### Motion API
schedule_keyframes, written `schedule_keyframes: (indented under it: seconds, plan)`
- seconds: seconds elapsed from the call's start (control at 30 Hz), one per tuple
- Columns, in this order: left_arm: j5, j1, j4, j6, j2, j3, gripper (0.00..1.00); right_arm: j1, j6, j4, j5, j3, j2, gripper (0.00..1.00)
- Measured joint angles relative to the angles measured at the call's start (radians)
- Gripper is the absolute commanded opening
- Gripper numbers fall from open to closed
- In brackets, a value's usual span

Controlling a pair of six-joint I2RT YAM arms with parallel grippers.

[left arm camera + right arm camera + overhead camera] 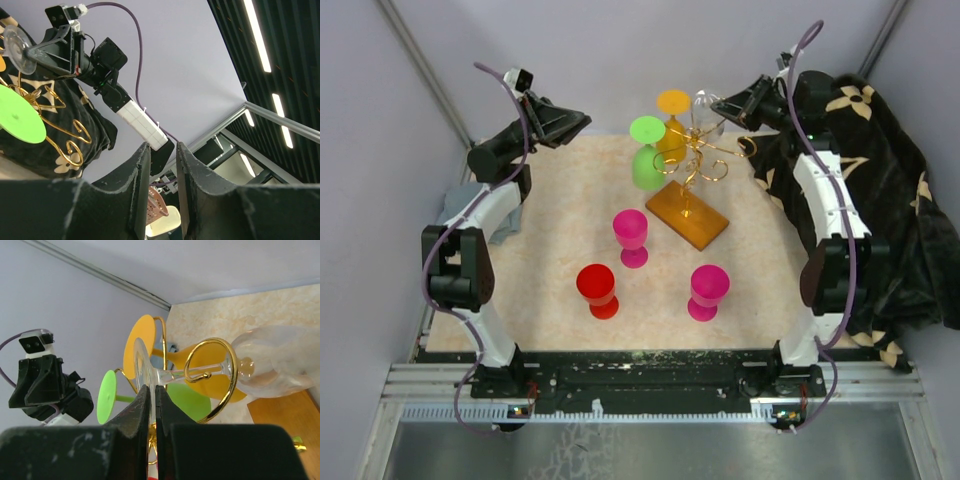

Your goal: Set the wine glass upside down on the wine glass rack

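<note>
The wine glass (pixel 272 362) is the clear one, and it is at the top of the wine glass rack (pixel 690 212). Its stem passes behind one gold curl (pixel 214 340) and its bowl hangs on the far side of that curl, above the amber base. My right gripper (pixel 152 400) is closed on the thin edge of its foot, with the two fingers almost together, so I carry the glass only by this rim. Here I see the first danger: the foot is thin and smooth, and it can slip out or turn between my pads if I push sideways. I cannot tell if the foot sits on the wire already. If I let go before it does, I think the glass will drop on the base or on the table. The second danger is the neighbours. The foot of the orange glass (pixel 142 342) is just beside my glass and the green glass (pixel 106 395) hangs near. The wire tree is light, so a small knock from my fingers may shake it and throw one of them down. My right arm is raised high at the back right and reaches in toward the top of the tree from its right side. My left arm is also raised, at the back left, well apart from the rack. My left gripper (pixel 162 150) points toward it with the fingers partly apart and nothing between them.
</note>
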Motion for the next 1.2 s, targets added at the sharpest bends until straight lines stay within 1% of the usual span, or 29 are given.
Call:
schedule_keyframes:
  seconds: [0.37, 0.57, 0.87, 1.03, 1.2]
  plan:
    - [0.003, 0.0, -0.003, 0.0, -0.011, -0.013, 0.33, -0.023, -0.016, -0.052, 0.01, -0.001, -0.082, 0.0]
    - [0.003, 0.0, -0.004, 0.0, -0.013, -0.014, 0.33, -0.059, -0.014, -0.042, 0.011, -0.036, -0.104, 0.0]
    - [0.003, 0.0, -0.017, 0.0, -0.018, -0.015, 0.33, -0.084, -0.002, -0.027, 0.016, -0.053, -0.101, 0.0]
    - [0.008, 0.0, -0.024, 0.001, -0.032, -0.015, 0.33, -0.084, 0.003, -0.019, 0.011, 0.013, -0.046, 0.0]
    - [0.013, 0.0, -0.03, 0.005, -0.036, -0.015, 0.33, -0.084, 0.02, -0.013, 0.004, 0.022, -0.002, 0.0]
